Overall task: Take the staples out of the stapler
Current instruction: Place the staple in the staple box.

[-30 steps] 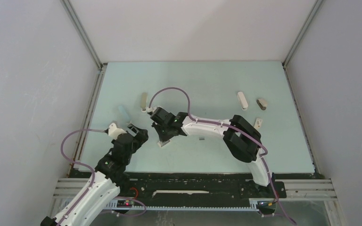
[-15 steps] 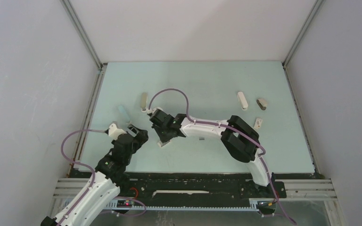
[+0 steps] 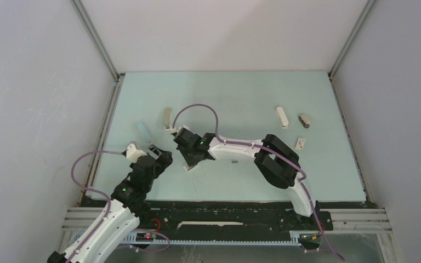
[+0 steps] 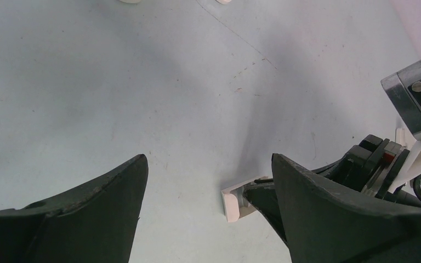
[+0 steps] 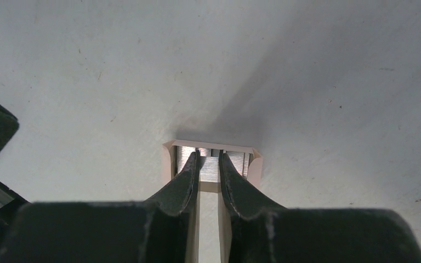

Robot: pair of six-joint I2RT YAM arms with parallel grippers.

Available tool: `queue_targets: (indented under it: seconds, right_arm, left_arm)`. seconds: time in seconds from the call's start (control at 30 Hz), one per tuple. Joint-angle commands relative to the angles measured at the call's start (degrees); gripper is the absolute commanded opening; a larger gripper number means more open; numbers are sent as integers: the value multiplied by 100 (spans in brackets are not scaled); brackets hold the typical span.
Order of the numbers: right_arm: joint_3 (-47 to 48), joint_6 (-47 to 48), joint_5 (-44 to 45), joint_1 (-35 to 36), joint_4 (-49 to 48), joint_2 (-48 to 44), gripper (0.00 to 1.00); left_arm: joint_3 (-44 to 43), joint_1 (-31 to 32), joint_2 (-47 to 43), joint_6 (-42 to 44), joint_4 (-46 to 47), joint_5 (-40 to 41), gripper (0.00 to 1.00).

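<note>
1 pale oblong box lies open, silvery metal staples (image 5: 237, 162) inside; right gripper (image 5: 209, 156) pinches them, left gripper (image 4: 208, 160) spread.

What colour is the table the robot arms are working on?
Pale mint green. The table shows best in the top external view.

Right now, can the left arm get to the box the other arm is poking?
Probably yes: the left tool is open close beside the box, only bare table between. But the right tool sits clamped inside it, so space is tight.
</note>
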State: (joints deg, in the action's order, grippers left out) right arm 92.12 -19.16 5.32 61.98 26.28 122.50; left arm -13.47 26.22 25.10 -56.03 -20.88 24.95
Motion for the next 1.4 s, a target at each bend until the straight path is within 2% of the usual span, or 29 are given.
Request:
queue_targets:
  seconds: [0.0, 0.83, 1.37]
  right_arm:
    - [186, 113, 131, 60, -135, 60, 17]
    - [-42, 228, 475, 187, -170, -41, 22]
    - [-159, 226, 347, 221, -198, -48, 28]
  left_arm:
    - [152, -47, 20, -68, 172, 118, 88]
    - [190, -47, -41, -75, 177, 105, 88]
    - [179, -47, -46, -75, 172, 106, 88]
